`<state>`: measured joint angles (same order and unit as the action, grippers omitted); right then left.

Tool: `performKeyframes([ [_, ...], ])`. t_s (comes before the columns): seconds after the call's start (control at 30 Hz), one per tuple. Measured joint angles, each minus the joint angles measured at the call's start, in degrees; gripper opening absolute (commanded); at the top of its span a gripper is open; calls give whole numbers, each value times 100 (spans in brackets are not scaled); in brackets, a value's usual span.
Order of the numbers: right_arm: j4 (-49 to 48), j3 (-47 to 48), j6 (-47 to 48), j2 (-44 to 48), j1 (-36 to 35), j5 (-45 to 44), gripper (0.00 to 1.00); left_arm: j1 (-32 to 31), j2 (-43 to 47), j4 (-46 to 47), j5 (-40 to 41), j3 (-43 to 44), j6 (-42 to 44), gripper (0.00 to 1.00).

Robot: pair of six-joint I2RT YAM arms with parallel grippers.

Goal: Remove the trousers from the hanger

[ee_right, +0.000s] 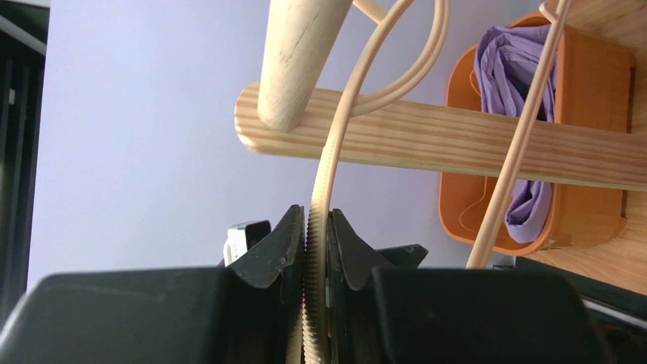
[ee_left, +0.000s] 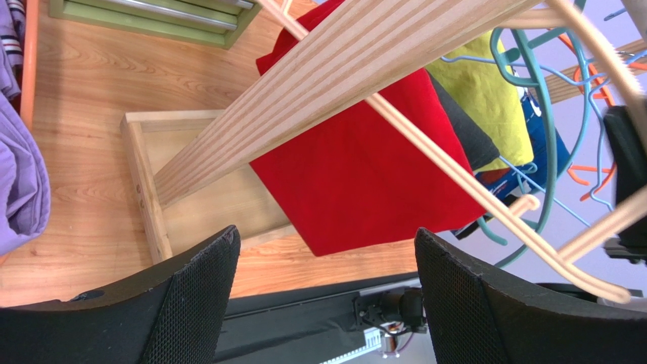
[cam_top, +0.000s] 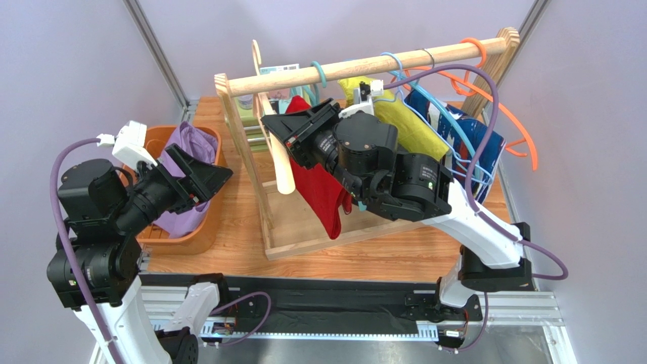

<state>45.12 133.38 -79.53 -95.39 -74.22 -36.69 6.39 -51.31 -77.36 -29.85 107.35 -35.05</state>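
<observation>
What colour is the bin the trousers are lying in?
Orange; the bin shows best in the top external view.

The rack (cam_top: 304, 244) stands mid-worktop (cam_top: 395, 254), its rail (cam_top: 364, 68) running left to right above it. At the worktop's left edge, beside the rack, sits the tub (cam_top: 199, 231), with the trousers (cam_top: 194, 144) lying in it. The hanger (cam_top: 282, 171) is at the rail's left end, seemingly not looped over it, its shoulder pinched between the fingers (ee_right: 277, 246) of the right gripper (ee_right: 317, 220). The hung garments (cam_top: 323, 193) lie to its right along the rail, with the spare hangers (cam_top: 486, 98) bunched at the right end.
</observation>
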Motion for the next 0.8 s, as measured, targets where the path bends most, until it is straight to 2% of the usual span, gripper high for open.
performKeyframes([
  [0.13, -584, -581, 566, 391, -146, -39, 0, 0, 74, -4, 0, -170, -4, 89],
  [0.4, -1569, -2330, 1325, 1453, -227, 74, 0, 0, 116, 0, 24, -446, -2, 90],
  [0.8, -3189, -4068, 2249, 2275, -227, 682, 0, 0, 330, -7, -111, -833, 22, 90],
])
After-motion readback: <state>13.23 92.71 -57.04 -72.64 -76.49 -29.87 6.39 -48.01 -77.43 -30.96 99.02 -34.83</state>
